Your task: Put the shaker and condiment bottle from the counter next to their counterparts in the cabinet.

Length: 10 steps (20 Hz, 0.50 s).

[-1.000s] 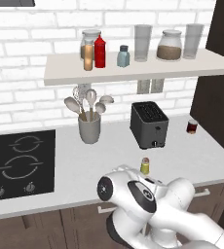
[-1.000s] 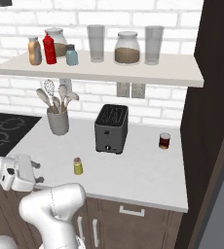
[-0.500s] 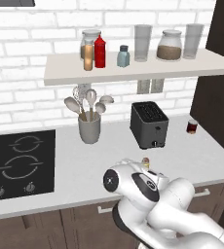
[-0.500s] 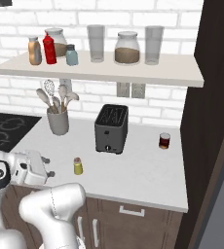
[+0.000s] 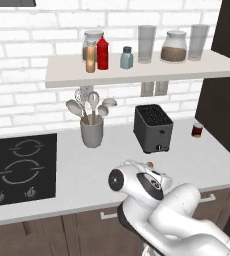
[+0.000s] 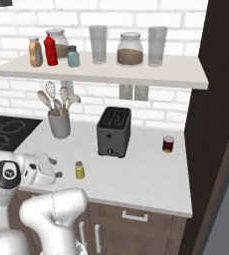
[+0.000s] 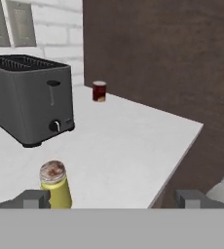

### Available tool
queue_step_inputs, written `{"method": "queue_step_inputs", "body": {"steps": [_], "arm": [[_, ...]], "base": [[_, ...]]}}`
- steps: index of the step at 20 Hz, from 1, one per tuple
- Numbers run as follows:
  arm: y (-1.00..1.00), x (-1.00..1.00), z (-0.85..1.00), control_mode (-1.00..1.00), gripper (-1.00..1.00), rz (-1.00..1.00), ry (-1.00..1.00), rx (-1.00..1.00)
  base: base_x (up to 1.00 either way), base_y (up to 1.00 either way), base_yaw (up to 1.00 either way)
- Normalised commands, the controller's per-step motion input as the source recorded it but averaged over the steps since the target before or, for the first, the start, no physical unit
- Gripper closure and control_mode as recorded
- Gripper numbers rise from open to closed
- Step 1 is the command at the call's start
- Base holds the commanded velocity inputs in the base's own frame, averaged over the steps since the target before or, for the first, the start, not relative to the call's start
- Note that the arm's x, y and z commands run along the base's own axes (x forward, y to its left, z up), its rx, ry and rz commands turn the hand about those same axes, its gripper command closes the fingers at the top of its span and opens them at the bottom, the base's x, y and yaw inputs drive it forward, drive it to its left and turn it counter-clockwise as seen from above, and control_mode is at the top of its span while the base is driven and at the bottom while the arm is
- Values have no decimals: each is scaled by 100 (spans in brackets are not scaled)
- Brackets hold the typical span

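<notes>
A: What is the largest thing here?

B: A long pale grey-white counter (image 6: 136, 174) beneath an open beige wall shelf (image 6: 111, 72). A dark grey toaster (image 6: 114, 131) stands on the counter.

A: And the shaker?

B: The small yellow-olive shaker with a reddish top (image 6: 79, 170) stands upright in front of the toaster.

A: The hand?

B: The white two-finger gripper (image 7: 111, 198) hangs fully open, holding nothing, its left fingertip (image 7: 33, 198) just beside the shaker.

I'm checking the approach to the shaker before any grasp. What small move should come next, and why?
Probably shift the open gripper sideways toward the shaker to centre it. In the hand view it stands upright on the counter beside one fingertip, not between the two, so closing now would likely miss.
</notes>
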Motion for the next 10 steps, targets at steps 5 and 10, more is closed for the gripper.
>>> {"method": "queue_step_inputs", "body": {"steps": [5,10], "arm": [[0,31,-22,-100,-100,0,0,0],[0,10,-24,-100,-100,0,0,0]], "base": [[0,0,0],[0,0,0]]}}
